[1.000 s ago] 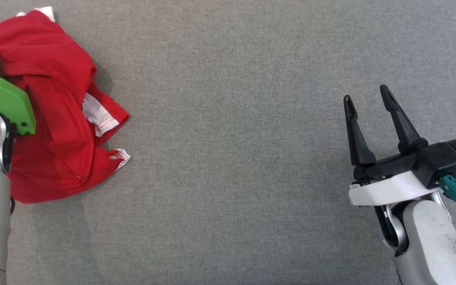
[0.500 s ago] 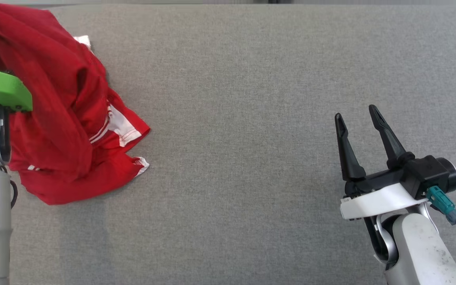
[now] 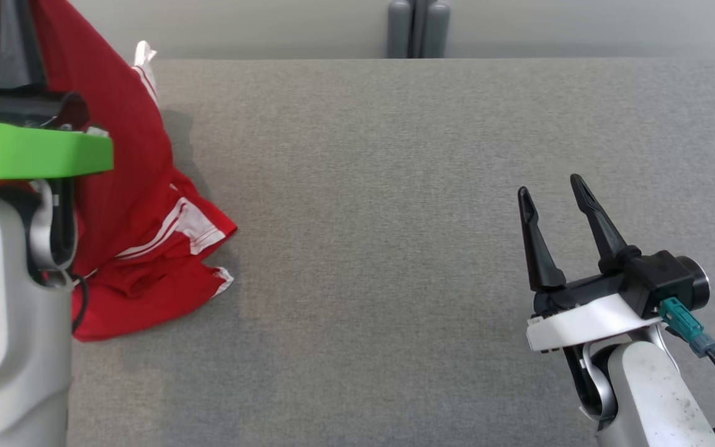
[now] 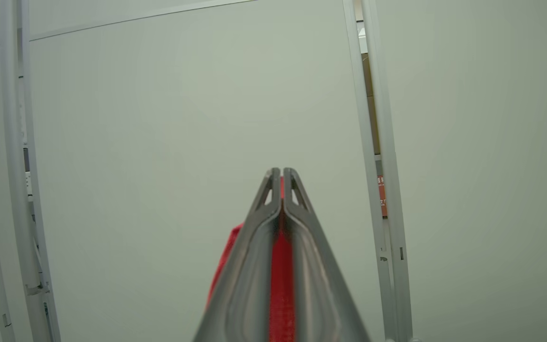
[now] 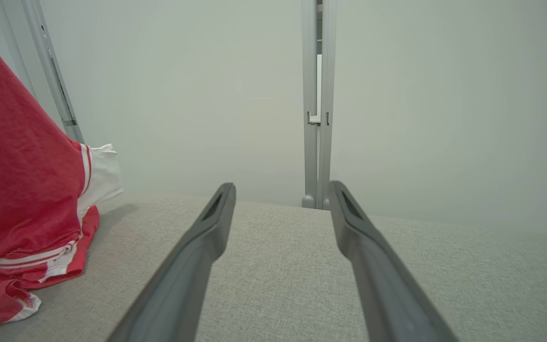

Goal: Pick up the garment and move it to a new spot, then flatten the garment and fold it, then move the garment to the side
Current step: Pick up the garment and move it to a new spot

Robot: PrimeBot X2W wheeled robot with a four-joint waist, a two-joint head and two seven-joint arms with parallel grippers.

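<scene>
Head view is showing the left gripper at the upper left of the frame, its two dark fingers pressing together and pinching the red garment. A green bracket is sitting just below them on the wrist. Left wrist view is giving the grip from close up: the jaws are meeting at the tips with a strip of red cloth running between them, and a pale wall is standing behind.

The garment is hanging from that grip in a long drape down the left side of the head view. Its upper part is lifted clear, while its lower folds, with white striped trim, are lying bunched on the grey table at the lower left.

Toward the top centre, a grey post is rising behind the table's far edge.

At the lower right of the frame the right gripper is hovering over bare table, well apart from the garment, its fingers spreading wide and holding nothing. A teal connector is sticking out beside its wrist. Right wrist view is showing the same wide gap between those fingers, with the garment off at the left edge, touching neither
</scene>
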